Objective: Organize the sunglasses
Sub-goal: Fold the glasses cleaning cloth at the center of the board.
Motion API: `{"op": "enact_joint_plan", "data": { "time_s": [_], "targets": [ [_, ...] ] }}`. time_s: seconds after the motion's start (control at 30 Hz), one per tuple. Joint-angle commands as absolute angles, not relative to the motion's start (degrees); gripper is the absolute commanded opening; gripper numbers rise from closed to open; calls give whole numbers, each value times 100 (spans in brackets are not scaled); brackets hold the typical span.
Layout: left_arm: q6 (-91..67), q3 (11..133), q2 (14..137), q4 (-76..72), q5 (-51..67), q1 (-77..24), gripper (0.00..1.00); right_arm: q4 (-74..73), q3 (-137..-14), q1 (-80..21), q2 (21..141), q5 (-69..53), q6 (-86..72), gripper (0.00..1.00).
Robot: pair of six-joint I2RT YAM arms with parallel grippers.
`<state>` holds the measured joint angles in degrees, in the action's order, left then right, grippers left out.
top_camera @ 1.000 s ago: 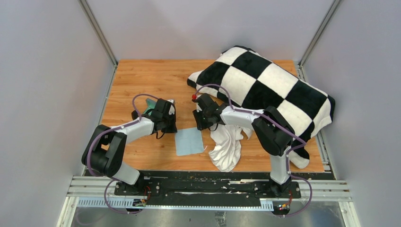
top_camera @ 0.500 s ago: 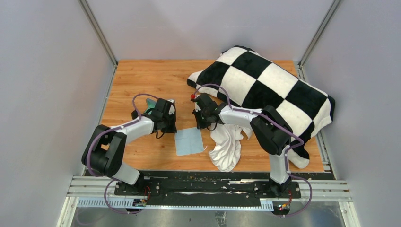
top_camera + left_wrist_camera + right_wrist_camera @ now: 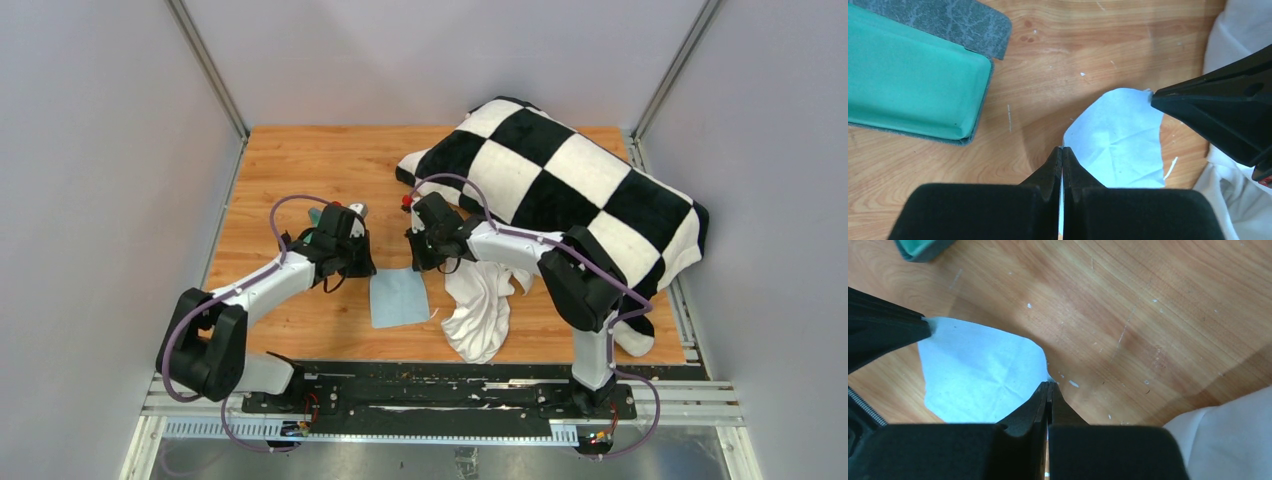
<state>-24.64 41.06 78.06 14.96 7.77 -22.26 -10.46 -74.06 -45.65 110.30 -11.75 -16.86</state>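
The wood-grain counter [image 3: 300, 160] is scuffed and dotted with white flecks. Its 1 to 3 o'clock quarter lies under a plush black-and-white checkered blanket [image 3: 560, 190], heaped into a long mound. At 5 o'clock a crumpled white fabric [image 3: 480, 310] spills from under the right arm toward the near edge. At 9 o'clock an open hard case [image 3: 903, 95] lies flat, with a mottled grey-blue outer skin, a smooth mint-green lining and rounded corners; the part of its tray that shows holds nothing. Between the two arms, at about 6 o'clock, lies a thin square light-blue cloth [image 3: 398, 298], matte, with faint fold creases crossing at its middle. The left end effector [image 3: 1062, 150] has its black wedge-shaped fingers pressed together on the cloth's corner at 10 o'clock, a sliver of blue showing in the seam between them. The right end effector [image 3: 1049, 386] is likewise pressed together, pinching the cloth's corner at 2 o'clock. The two tips face each other across the cloth's far edge, which bows between them. The sunglasses cannot be made out in any view, so where they lie relative to either end effector cannot be told.
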Motion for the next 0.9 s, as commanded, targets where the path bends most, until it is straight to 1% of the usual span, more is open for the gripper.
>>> {"op": "enact_joint_plan", "data": {
  "time_s": [0.0,0.33,0.67,0.87],
  "targets": [
    [-2571,3946,7605,1509,1096,-2197,0,-1165,-7350,-4589,10671,-1375,-1664,0],
    [-2653,3573,7203,1555,1170,-2206,0,-1110,-6804,-4683,10226,-1386,-1763,0],
    [-2965,2914,6831,1293,1413,-2238,0,-1068,-6425,-4866,10057,-1415,-1842,0],
    [-3114,2711,6733,1363,1333,-2416,0,-1076,-6212,-4928,9970,-1406,-1828,0]
  ]
}}
